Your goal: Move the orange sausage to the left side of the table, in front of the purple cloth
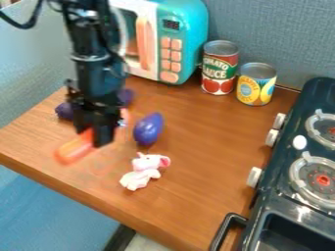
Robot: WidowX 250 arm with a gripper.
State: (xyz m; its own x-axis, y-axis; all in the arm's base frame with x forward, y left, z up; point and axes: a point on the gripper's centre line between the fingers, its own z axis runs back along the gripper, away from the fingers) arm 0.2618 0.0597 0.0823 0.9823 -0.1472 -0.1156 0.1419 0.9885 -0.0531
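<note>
**Pincer Closed on Blurred Orange Object**

Nearest, a pink-and-white toy animal (141, 172) sits before the purple toy (148, 129) on the wooden surface (203, 196). Left of the purple toy, the pincer (99, 138) grasps the orange object (74, 149), its fingers' spread unclear. Beyond the purple toy stand two cans (220, 67).

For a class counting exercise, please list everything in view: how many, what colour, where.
Microwave: one, teal and white, top centre
Cans: two, red-green and yellow-blue, beside it
Rounded toy: one, purple, mid-counter
Long shape: one or two (partly hidden), purple, behind gripper
Plush animal: one, pink-white, counter front
Orange object: one, in gripper
Stove: one, black, right
Burners: two, grey, on stove
Knobs: three, whitish, stove's left side
White oval: one, stove top
Counter: one, brown, centre
Wall: grey-blue, behind
Arm, gripper: one each, black, upper left
</note>
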